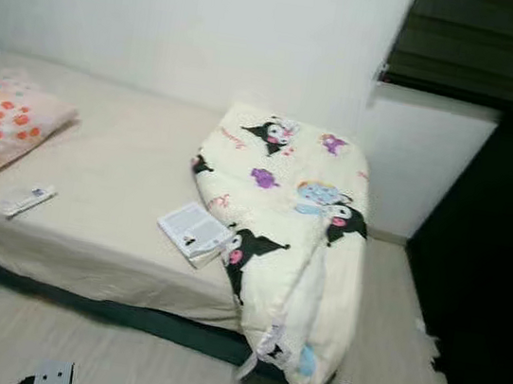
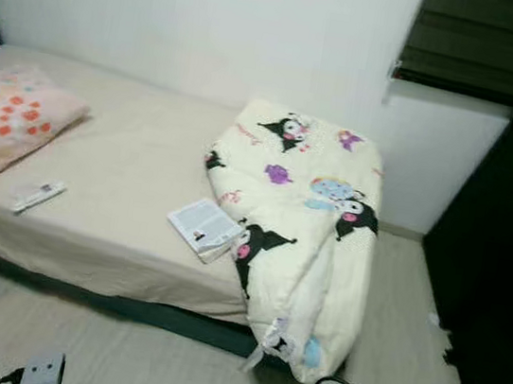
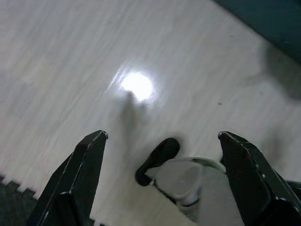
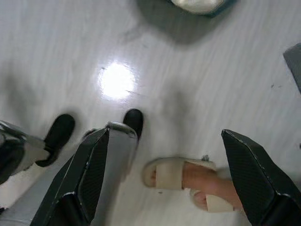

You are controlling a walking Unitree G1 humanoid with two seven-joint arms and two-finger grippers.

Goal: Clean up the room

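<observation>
I stand facing the long side of the low bed with its plain cream sheet (image 1: 116, 172), and both my arms are moving, lowered at my sides. My left gripper (image 3: 162, 176) points down at the pale wood-look floor (image 3: 61, 56) with its two black fingers spread wide and nothing between them; my right gripper (image 4: 162, 176) is just as wide and empty, and past it I can see a person's foot in a beige sandal (image 4: 188, 181) close to my own leg. The mess I must tidy is all ahead of me and above my claws. The bulky cream quilt printed with black-and-pink cartoon figures (image 1: 295, 226) is heaped at the right end of the bed, its long axis running from the wall side out over the front edge, where its lower end droops toward the floor. Touching its left flank, near the front edge, lies a small white booklet with printed text (image 1: 194, 231). A slim white remote-like item (image 1: 29, 201) rests near the front edge at the left end, just beside the pink pillow with orange-red spots (image 1: 3, 123). I judge the quilt and booklet lie nearer my right arm.
</observation>
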